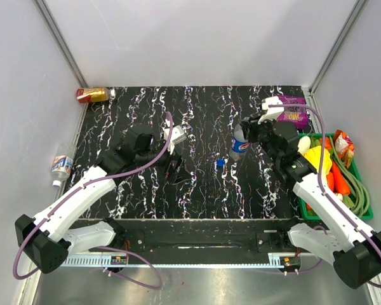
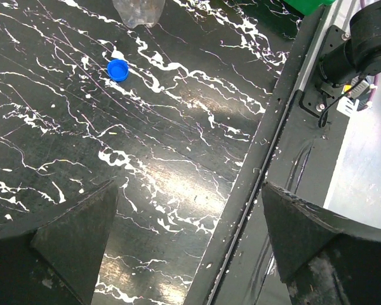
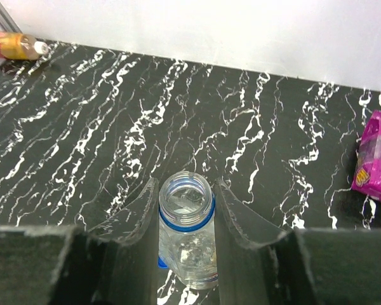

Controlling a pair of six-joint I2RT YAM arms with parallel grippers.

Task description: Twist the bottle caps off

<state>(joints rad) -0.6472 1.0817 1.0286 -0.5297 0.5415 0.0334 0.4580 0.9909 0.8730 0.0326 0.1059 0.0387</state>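
Note:
The Pepsi bottle [image 1: 239, 146] is held up above the mat, right of the middle. Its mouth is open, with a blue ring under the neck [image 3: 186, 198]. My right gripper [image 1: 247, 131] is shut on its neck, one finger on each side [image 3: 186, 190]. The dark blue cap [image 1: 220, 162] lies loose on the mat just left of the bottle and also shows in the left wrist view [image 2: 117, 69]. My left gripper [image 1: 176, 169] is open and empty, well above the mat [image 2: 190, 235]. The second bottle [image 1: 62, 164] lies off the mat at the left with its white cap [image 1: 56, 184] on.
A red-and-gold bottle [image 1: 92, 95] lies at the mat's far left corner. A purple packet [image 1: 293, 108] lies at the far right. A green basket [image 1: 363, 202] full of items stands at the right edge. Grey walls enclose the back and sides.

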